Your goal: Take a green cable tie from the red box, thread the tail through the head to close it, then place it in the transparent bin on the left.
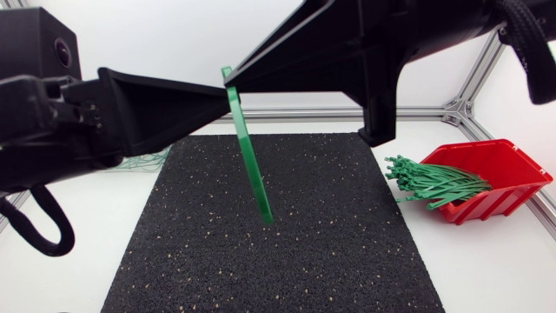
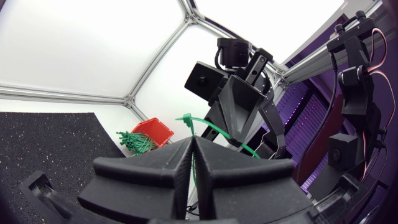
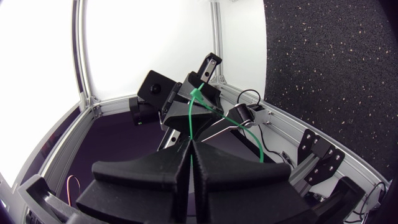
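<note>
Both arms are raised high over the mat, and their tips meet. My left gripper (image 1: 222,98) and my right gripper (image 1: 233,84) are each shut on the same green cable tie (image 1: 252,161). Its strap hangs down and slightly rightward from where they meet. In the left wrist view the tie (image 2: 194,163) passes between my left gripper's (image 2: 193,148) closed fingers toward the right gripper ahead. In the right wrist view the tie (image 3: 190,121) runs from my right gripper (image 3: 189,149) to the left one and curves aside. The red box (image 1: 499,169) at the right holds a bundle of green ties (image 1: 434,183).
A black speckled mat (image 1: 287,261) covers the middle of the white table. At the left, mostly hidden behind my left arm, is a transparent bin (image 1: 148,161) with thin green ties showing in it. An aluminium frame (image 1: 452,111) runs along the table's far and right edges.
</note>
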Controlling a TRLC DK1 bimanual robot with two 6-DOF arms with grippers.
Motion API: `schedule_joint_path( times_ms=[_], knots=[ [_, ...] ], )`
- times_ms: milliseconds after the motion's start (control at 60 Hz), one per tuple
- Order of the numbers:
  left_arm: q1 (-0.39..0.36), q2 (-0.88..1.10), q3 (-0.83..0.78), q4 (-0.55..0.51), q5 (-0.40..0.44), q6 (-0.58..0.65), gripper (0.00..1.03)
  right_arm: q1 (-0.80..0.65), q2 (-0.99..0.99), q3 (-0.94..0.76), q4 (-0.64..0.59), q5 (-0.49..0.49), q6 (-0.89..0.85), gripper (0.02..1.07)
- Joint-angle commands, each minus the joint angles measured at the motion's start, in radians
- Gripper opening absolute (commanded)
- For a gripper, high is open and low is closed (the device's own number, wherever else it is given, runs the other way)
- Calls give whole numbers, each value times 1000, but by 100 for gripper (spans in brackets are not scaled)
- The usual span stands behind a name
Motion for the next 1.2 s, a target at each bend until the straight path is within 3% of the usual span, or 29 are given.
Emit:
schedule_joint_path(
  times_ms=[0,300,517,767,883,1183],
  knots=[
    [-15,-30,-27,14,1,26,5,-13,24,4,2,11,41,8],
    [-58,-53,-27,5,-39,51,5,-42,92,24,10,15,53,8],
    [-64,-64,-27,-1,-46,57,5,-51,136,44,71,23,114,8],
    [-63,-82,-31,-12,-65,78,5,-53,165,28,47,27,120,8],
    [-52,-85,-34,-15,-71,89,5,-47,132,-3,51,29,119,16],
    [-12,-74,-43,-25,-71,132,5,-7,39,-45,60,38,105,52]
  ],
)
